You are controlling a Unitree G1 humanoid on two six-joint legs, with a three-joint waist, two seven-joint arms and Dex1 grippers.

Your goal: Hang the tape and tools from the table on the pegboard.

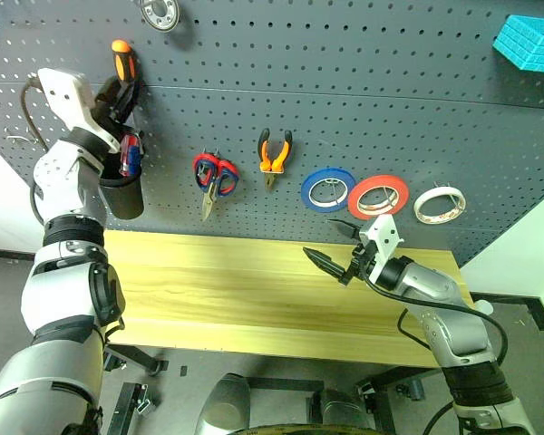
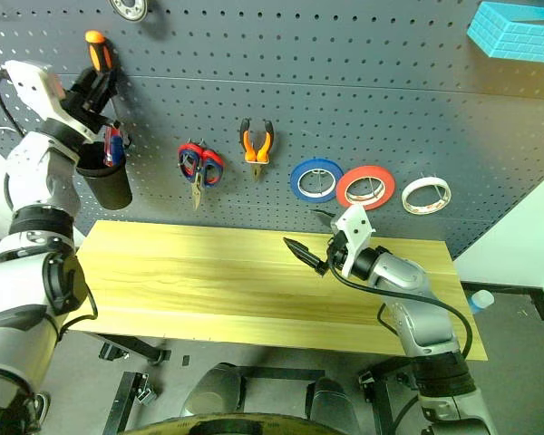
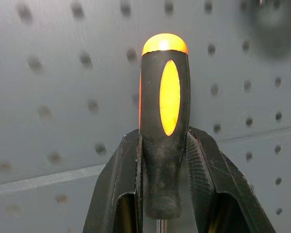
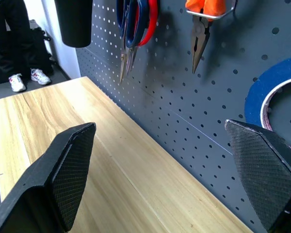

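Rising upright between the two black fingers of the left pincer point(image 3: 165, 194), the screwdriver point(image 3: 164, 121) shows its orange-and-black handle with the orange cap on top — the fingers are clenched on the lower part of the handle. From the head cameras, that pincer holds the tool up against the pegboard point(image 1: 390, 118), above a black cup point(image 1: 121, 193) mounted on the board, which has a red-and-blue thing standing in it.

Further along the board hang the scissors point(image 1: 214, 178); their handles show both red and blue, and I cannot tell whether this is one pair or two. Beside them the pliers point(image 1: 274, 156) with orange handles hang from a wire hook, nose down. Next come three rolls in a row: a blue roll point(image 1: 327, 189), the red tape point(image 1: 378, 197) touching or overlapping it, and a white roll point(image 1: 439, 205) a little apart. A metal ring-shaped part point(image 1: 160, 13) sits at the top of the board, and a turquoise basket point(image 1: 530, 42) hangs at its upper right corner.

Below, the desk point(image 1: 218, 290) of light wood lies bare. The right pincer point(image 1: 335, 243) hovers over it just right of the middle, near the board below the rolls — its fingers spread wide apart, released, gripping nothing.
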